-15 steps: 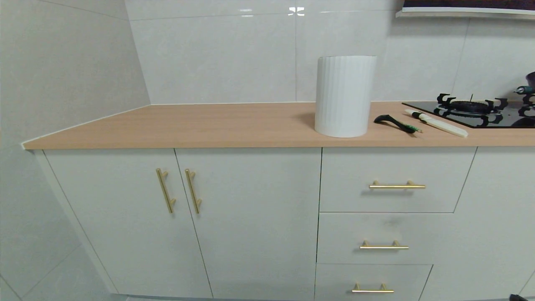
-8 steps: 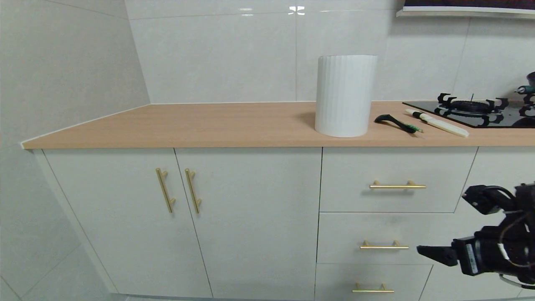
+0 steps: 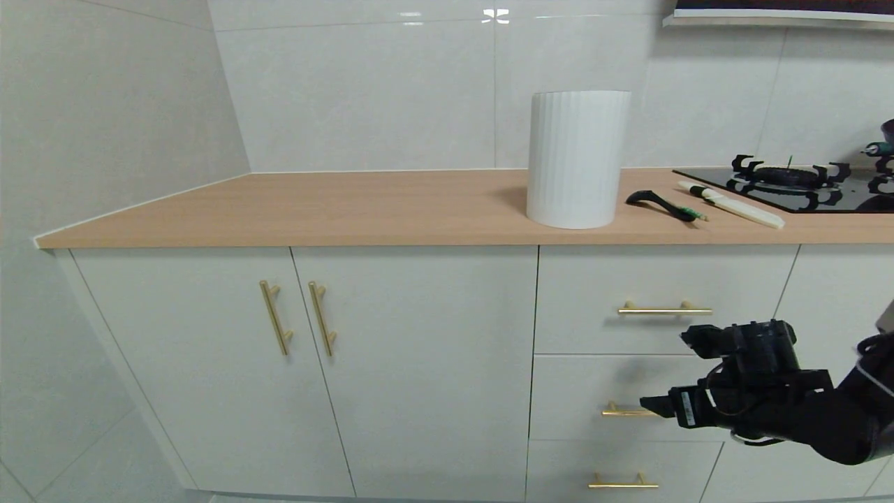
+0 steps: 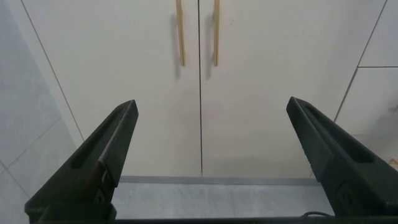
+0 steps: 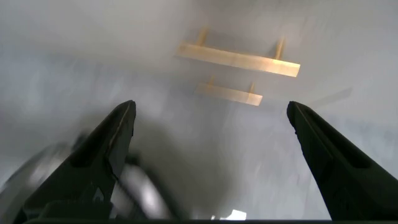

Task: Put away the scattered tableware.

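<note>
– So, how are you placed?
– My right gripper (image 3: pixel 669 370) hangs at the lower right of the head view, in front of the white drawers (image 3: pixel 663 279). Its two fingers (image 3: pixel 702 337) are spread wide and hold nothing. It is level with the middle drawer's brass handle (image 3: pixel 621 412). My left gripper (image 4: pixel 211 155) is just as wide apart and empty, and it faces the double cabinet doors (image 4: pixel 199 93) low down, near the floor (image 4: pixel 205 199).
– And the tableware?
– Up on the wooden countertop (image 3: pixel 349 209), right of centre in the head view. A black-handled utensil (image 3: pixel 660 206) lies just beside the tall white ribbed holder (image 3: pixel 576 159), on its right. A cream-coloured utensil (image 3: pixel 733 205) with a dark band lies just right of that, its far end by the corner of the gas hob (image 3: pixel 789 183). Both lie flat on the wood, outside the holder. I cannot tell what kind of utensils they are.
– How near are you to them?
– Both grippers are well below the countertop, apart from everything on it.
</note>
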### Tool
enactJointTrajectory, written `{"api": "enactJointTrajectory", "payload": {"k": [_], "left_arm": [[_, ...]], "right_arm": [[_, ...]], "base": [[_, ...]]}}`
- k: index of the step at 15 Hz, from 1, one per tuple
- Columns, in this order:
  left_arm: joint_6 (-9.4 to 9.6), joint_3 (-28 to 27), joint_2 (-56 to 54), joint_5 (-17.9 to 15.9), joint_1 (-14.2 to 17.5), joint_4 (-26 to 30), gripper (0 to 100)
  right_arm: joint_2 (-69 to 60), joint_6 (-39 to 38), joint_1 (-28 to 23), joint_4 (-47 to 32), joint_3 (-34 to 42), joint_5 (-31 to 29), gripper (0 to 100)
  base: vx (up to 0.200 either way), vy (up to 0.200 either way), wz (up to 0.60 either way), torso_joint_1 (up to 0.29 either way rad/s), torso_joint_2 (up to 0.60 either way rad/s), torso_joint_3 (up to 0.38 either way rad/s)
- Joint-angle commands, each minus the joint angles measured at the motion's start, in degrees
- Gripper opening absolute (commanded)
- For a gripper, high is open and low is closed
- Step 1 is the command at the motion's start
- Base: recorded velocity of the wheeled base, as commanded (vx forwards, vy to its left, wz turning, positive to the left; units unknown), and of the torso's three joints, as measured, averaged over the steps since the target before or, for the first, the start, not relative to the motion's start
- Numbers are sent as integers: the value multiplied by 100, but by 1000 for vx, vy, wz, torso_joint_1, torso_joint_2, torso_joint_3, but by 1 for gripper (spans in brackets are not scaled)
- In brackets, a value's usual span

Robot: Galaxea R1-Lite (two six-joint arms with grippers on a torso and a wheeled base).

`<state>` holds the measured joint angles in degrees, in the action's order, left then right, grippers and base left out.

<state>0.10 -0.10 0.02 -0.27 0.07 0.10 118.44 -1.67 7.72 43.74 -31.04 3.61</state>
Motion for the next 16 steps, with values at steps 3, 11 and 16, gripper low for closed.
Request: {"api": "enactJointTrajectory", "payload": {"k": [3,11,16], "left_arm": [[-1,1,-2,0,1,-1,100],[-1,1,-2,0,1,-1,100],[-1,1,-2,0,1,-1,100]], "right_arm": [[1594,9,-25,1409,1,-545,100],[2113,-343,-112,1726,-553,-958,100],[2464,-343,-174,1690,-957,-985,100]], "base": [[0,0,0,0,0,0],[0,0,0,0,0,0],[0,0,0,0,0,0]]}}
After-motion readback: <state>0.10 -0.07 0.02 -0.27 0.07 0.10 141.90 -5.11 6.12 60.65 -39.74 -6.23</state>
